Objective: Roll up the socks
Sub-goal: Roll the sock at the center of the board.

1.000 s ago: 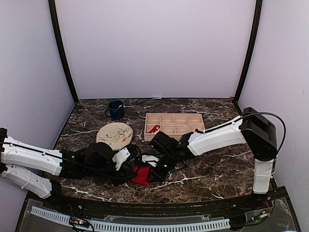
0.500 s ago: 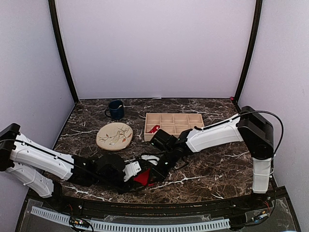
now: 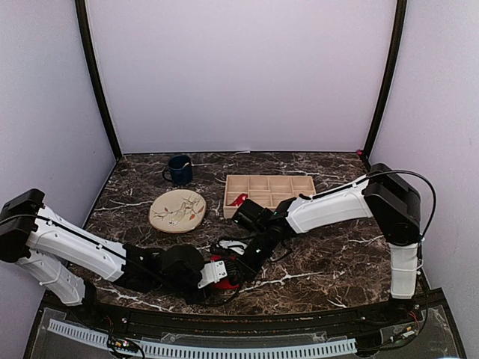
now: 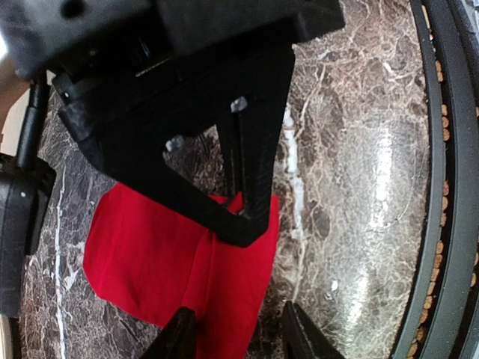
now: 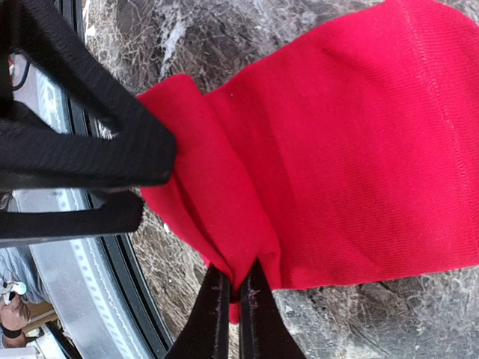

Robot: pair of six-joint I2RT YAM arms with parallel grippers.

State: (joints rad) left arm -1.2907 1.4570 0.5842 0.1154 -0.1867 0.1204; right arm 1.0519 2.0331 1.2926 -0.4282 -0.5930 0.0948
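One red sock lies flat on the dark marble near the table's front edge; from above only a bit of it shows between the two grippers. My right gripper is shut on a raised fold at the sock's edge, and its black fingers cross the left wrist view. My left gripper is open. One of its fingertips rests over the sock's corner and the other stands on bare marble. In the top view the two grippers meet over the sock. A second small red bundle lies in the wooden tray.
The wooden tray with several compartments stands mid-table. A beige patterned plate and a dark blue mug sit at the back left. The table's black front rail runs close beside the sock.
My left arm has swung right and nearer the front edge, bringing its gripper onto the sock. The right gripper has stayed shut on the sock and shifted slightly with it.
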